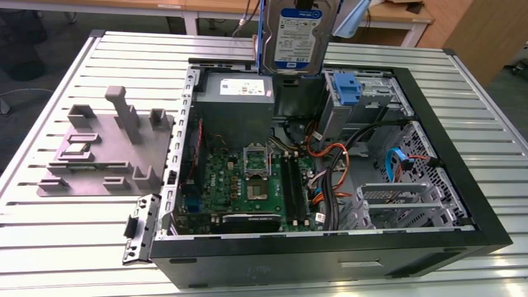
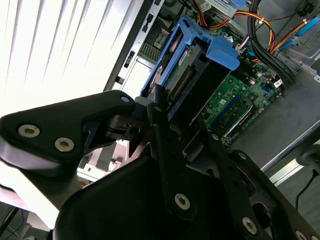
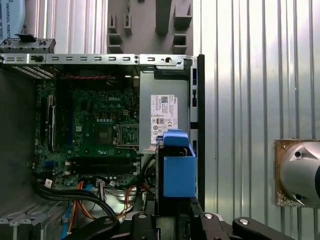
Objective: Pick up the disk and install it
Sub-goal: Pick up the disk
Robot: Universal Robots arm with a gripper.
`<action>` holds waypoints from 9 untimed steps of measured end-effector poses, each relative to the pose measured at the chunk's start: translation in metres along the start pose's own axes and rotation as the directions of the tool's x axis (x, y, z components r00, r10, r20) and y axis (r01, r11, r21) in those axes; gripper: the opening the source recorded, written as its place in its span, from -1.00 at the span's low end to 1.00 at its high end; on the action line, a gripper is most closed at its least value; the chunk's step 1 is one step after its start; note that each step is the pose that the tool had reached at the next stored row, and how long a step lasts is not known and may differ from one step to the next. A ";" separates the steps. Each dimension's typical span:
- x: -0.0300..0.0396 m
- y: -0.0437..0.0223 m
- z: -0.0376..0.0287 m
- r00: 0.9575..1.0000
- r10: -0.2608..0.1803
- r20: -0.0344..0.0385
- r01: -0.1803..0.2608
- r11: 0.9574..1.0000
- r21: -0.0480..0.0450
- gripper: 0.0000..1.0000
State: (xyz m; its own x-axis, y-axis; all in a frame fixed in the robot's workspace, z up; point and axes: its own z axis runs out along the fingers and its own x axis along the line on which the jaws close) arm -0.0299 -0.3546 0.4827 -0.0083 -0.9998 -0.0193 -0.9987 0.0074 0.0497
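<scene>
Disk (image 1: 295, 37) is hanging upright in the air over the far end of the open case (image 1: 462, 204). Its white-and-blue label is facing the exterior camera, and its blue bracket is running down both long edges. In the exterior view its lower end is showing just above the power supply (image 1: 235, 93) and the dark gap beside it.

Gripper (image 2: 180, 110) is clamping the disk. In the second wrist view its black fingers (image 2: 165, 145) are reaching along either side of the disk, with the connector edge showing between them. In the first wrist view the bracket's blue end is pointing down toward the case, beside the power supply's white label.

Below, the motherboard (image 1: 247, 179) is lying flat on the case floor, with orange and black cables (image 1: 330, 167) trailing past it on the exterior view's right. A drive cage (image 1: 363, 93) with a blue latch is standing at the far end of the case, and a perforated metal bay (image 1: 400, 201) is sitting nearer the front. The case is resting on a slatted metal table (image 1: 66, 247), and a grey fixture (image 1: 99, 154) is lying on the table to the exterior view's left of it.
</scene>
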 end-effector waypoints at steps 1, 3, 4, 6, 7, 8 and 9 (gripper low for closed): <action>0.0000 -0.0001 0.0000 1.000 0.000 0.000 0.000 1.000 0.000 -0.30; 0.0000 -0.0017 0.0000 1.000 0.000 0.000 0.000 1.000 0.000 -0.30; 0.0000 -0.0029 -0.0001 1.000 0.000 0.000 0.000 1.000 -0.001 -0.30; 0.0000 -0.0059 -0.0001 1.000 0.000 0.000 0.000 1.000 -0.001 -0.30; 0.0000 -0.0075 -0.0002 1.000 0.000 0.000 0.000 1.000 -0.001 -0.30; 0.0000 -0.0090 -0.0002 1.000 0.000 0.000 0.000 1.000 -0.001 -0.30; -0.0001 -0.0106 -0.0002 1.000 0.000 0.000 0.000 1.000 -0.001 -0.30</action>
State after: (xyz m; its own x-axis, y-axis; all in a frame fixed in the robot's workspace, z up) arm -0.0193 -0.3547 0.4824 -0.0084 -0.9998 -0.0192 -0.9987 0.0074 0.0511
